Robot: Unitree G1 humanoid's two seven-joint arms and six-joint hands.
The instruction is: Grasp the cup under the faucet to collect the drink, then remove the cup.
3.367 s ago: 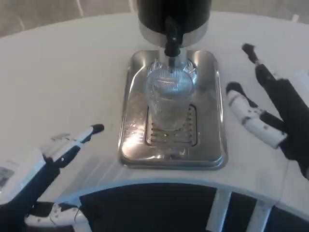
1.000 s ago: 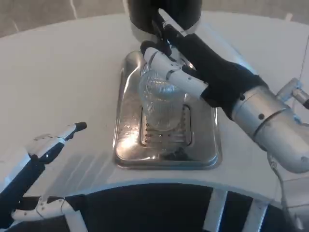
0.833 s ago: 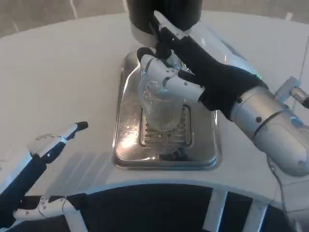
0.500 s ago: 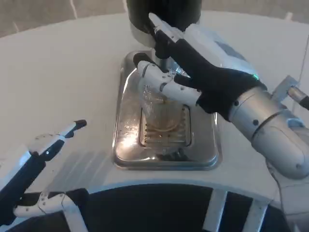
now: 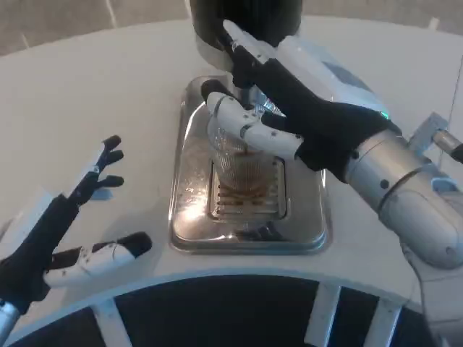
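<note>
A clear ribbed cup stands on the grate of a steel drip tray, under the black faucet of a dark dispenser. Brown drink is in the cup. My right hand reaches in from the right; its fingers are spread above the cup and one finger lies up against the faucet. My left hand hovers over the table at the lower left, fingers spread, holding nothing.
The white table curves round with a dark gap below its front edge. My right silver forearm crosses the table's right side.
My right hand came in from the right and reached the faucet above the cup. Brown drink has risen in the cup. My left hand has lifted and spread its fingers.
</note>
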